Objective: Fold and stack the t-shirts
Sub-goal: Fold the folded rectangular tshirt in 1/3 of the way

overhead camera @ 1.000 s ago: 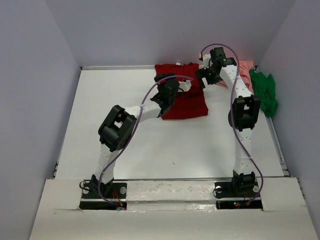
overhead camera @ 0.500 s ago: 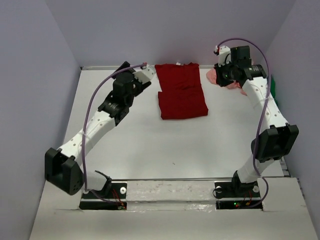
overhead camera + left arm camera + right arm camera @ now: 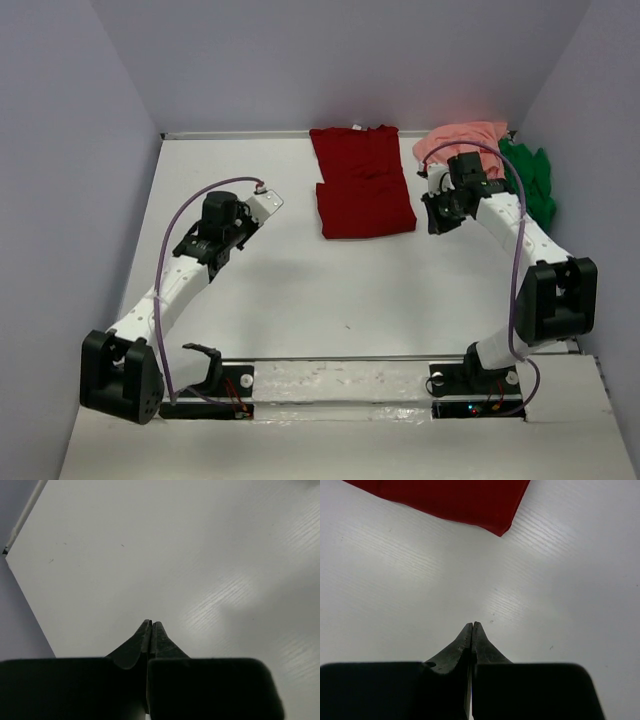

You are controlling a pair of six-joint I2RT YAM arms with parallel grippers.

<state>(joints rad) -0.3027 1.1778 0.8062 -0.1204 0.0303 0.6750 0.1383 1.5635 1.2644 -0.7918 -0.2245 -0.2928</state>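
A dark red t-shirt point(image 3: 362, 182) lies folded flat at the far middle of the table; its corner point(image 3: 450, 500) shows at the top of the right wrist view. Further right, a salmon pink t-shirt point(image 3: 462, 140) lies crumpled at the far edge, with a bright green t-shirt point(image 3: 530, 180) bunched beside it against the right wall. My left gripper point(image 3: 266, 199) point(image 3: 151, 624) is shut and empty over bare table, left of the red shirt. Shut and empty too, my right gripper point(image 3: 432, 222) point(image 3: 472, 625) hangs just right of the red shirt's near corner.
The white table point(image 3: 330, 290) ends in a raised rim at the back point(image 3: 230, 133). Grey walls close in three sides. Both arm bases point(image 3: 340, 385) sit at the near edge.
Both arms have drawn back from the far edge. The left gripper swung away left of the red shirt and shut. The right gripper moved beside the red shirt, shut.
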